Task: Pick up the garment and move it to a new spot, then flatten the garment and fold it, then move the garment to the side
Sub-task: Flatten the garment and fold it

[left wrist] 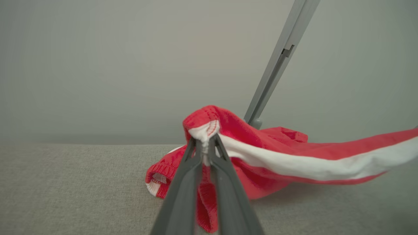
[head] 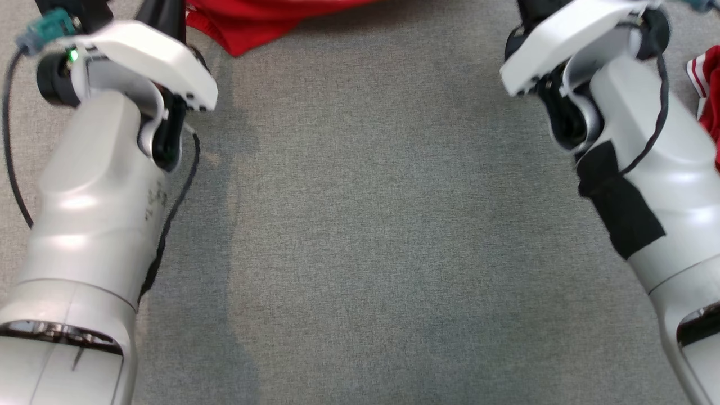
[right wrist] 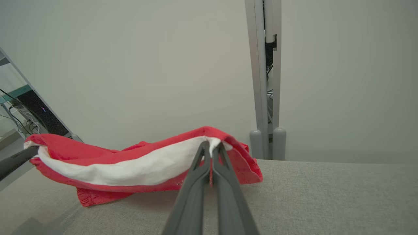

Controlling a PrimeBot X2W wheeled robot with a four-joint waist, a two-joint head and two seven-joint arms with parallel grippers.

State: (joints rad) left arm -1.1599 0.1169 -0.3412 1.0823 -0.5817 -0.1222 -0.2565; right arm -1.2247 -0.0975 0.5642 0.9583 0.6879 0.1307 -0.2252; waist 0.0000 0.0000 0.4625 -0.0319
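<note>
While hovering over the grey table point(head: 360, 236), the left gripper point(left wrist: 206, 147) and right gripper point(right wrist: 211, 148) are each clamping an edge of the garment point(left wrist: 281, 143); it is hanging stretched between them at twelve o'clock, long axis running nine to three.

Pale grey forearms point(head: 95, 185); black cables point(head: 665, 101)

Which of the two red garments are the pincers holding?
The white-banded garment stretched between left pincer and right pincer; the striped garment at the right edge lies apart.
</note>
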